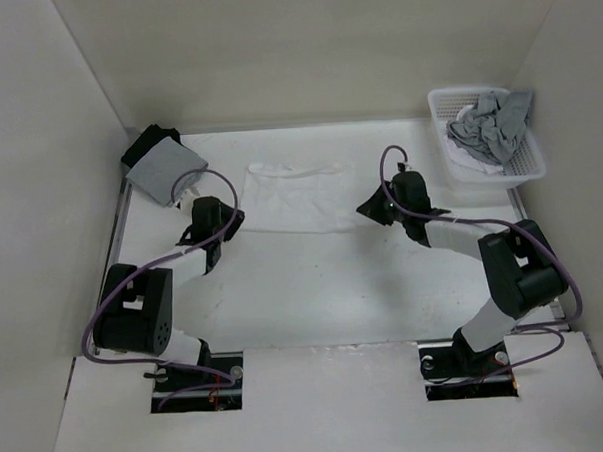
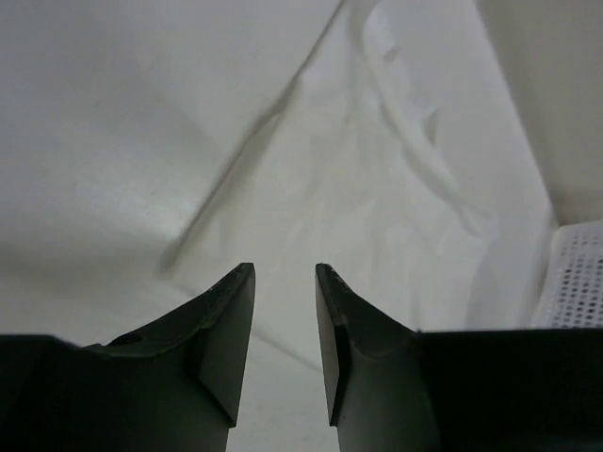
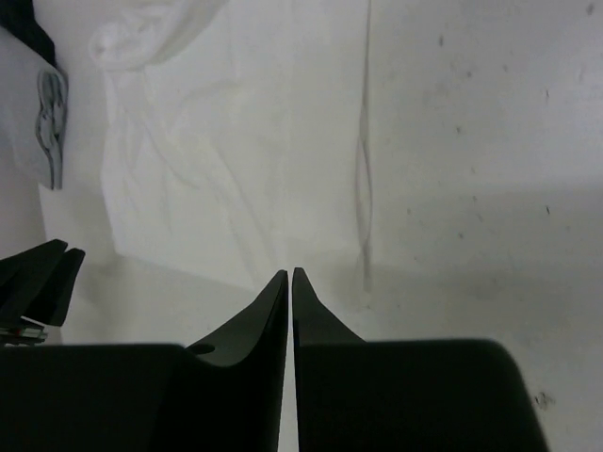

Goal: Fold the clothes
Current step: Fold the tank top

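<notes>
Left pincer spread, empty; right pincer all but closed, empty — white shirt lies between them mid-frame, long axis left-right, right one nearer.

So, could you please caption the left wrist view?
Open left end effector at the edge of the white shirt.

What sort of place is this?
Probably a robot test booth: plain white walls around a white table, two black arms bolted at its edge, a white mesh basket of grey garments.
</notes>
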Robot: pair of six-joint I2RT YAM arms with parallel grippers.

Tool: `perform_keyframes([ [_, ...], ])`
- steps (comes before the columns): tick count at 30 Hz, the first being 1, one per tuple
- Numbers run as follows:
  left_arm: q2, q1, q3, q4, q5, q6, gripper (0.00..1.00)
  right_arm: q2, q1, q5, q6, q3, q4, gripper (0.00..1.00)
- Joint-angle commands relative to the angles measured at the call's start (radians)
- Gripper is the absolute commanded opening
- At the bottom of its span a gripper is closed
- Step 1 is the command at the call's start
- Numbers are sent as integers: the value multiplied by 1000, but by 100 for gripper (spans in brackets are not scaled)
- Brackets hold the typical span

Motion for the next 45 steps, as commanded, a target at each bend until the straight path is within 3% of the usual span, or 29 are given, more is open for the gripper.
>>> perform_keyframes([
  [1,-17,14,-90,28,-3,46,31,-52,5,41,3,-97,105,10],
  [8,54,34,-104,46,44,19,35,-47,9,19,18,-175,138,37],
  [18,90,49,-128,74,46,-15,26,47,34,-43,87,-158,250,39],
  [32,127,49,-124,75,38,-32,23,136,41,-65,141,-118,301,36],
  [45,160,57,-107,104,46,-37,6,152,41,-27,156,-106,290,11],
])
